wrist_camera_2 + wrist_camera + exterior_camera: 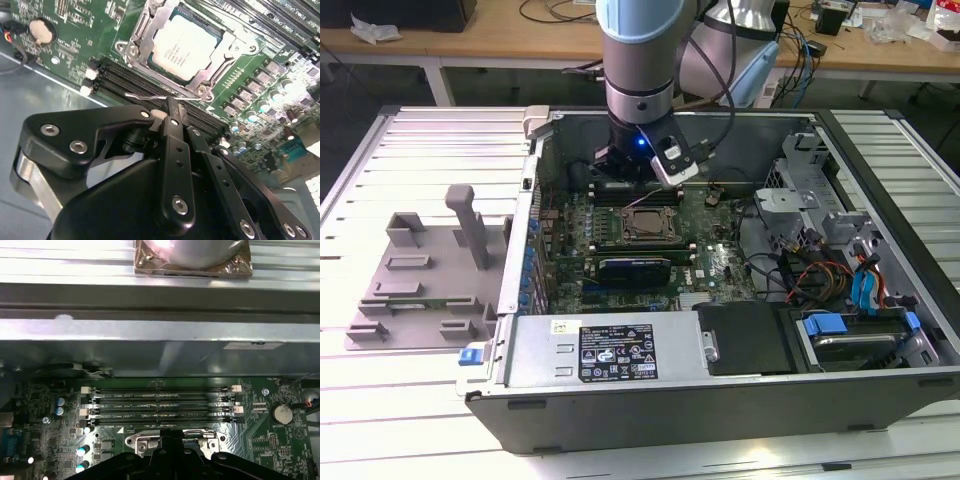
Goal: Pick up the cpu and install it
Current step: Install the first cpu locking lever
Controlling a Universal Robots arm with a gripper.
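Black gripper point(172, 107) fingers sit pressed together, holding nothing, just beside the socket frame point(145, 42). Inside that frame lies the cpu point(185, 47), silvery top up.

The cpu point(185, 47) has a pale, satiny metal top; its socket frame point(142, 37) is bright metal. The tool point(172, 120) is matt black, the motherboard point(75, 30) glossy green.

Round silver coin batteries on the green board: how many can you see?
1. A single coin battery sits near the motherboard's corner, apart from the cpu in its socket, in both wrist views. The gripper may hide more.
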